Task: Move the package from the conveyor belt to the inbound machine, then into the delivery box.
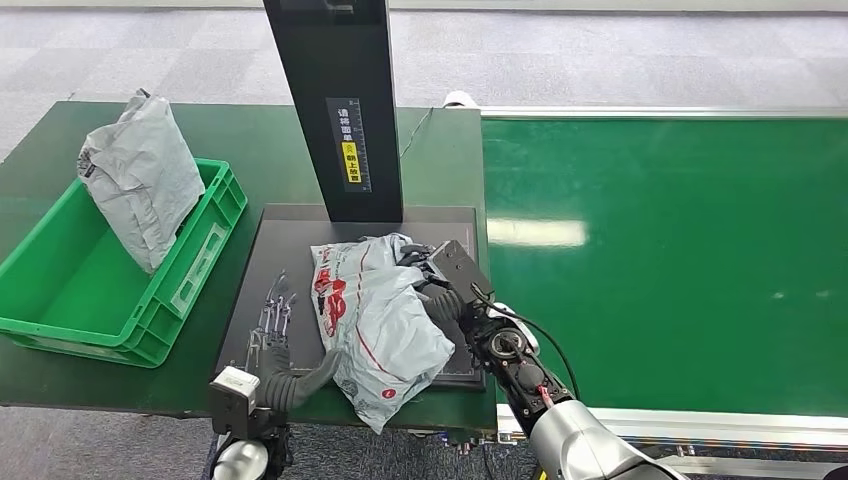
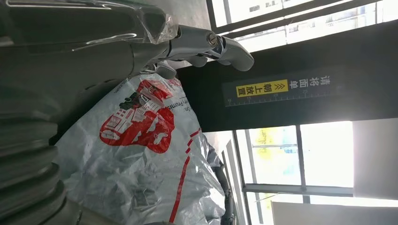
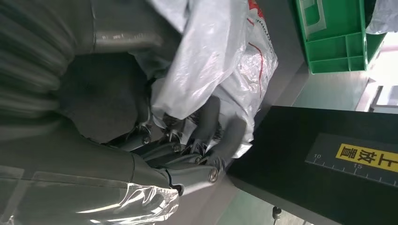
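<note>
- Centrally, the package (image 1: 375, 320) lies on the dark platform (image 1: 290, 235) of the inbound machine, at the foot of its black column (image 1: 335, 100); its lower corner hangs past the platform's near edge.
- It is a crumpled grey-white plastic mailer with a red blotchy graphic and thin red lines; small dark print beside the graphic is too blurred to read, apart from what looks like "Premi" in the left wrist view (image 2: 141, 154).
- The right hand (image 1: 430, 275) grips the package's right side, its dark fingers (image 3: 211, 126) curled into the plastic.
- The left hand (image 1: 272, 320) hovers over the platform just left of the package, fingers straight and spread, holding nothing.
- The column carries a vertical ruler scale with a yellow label (image 1: 351, 155) printed in Chinese characters, and white Chinese characters above it.
- To the left, a green delivery box (image 1: 215, 235) sits on the dark green table (image 1: 440, 150); a second grey bag (image 1: 140, 175) stands leaning inside it.
- To the right runs the green conveyor belt (image 1: 680, 260) with silver edges.
</note>
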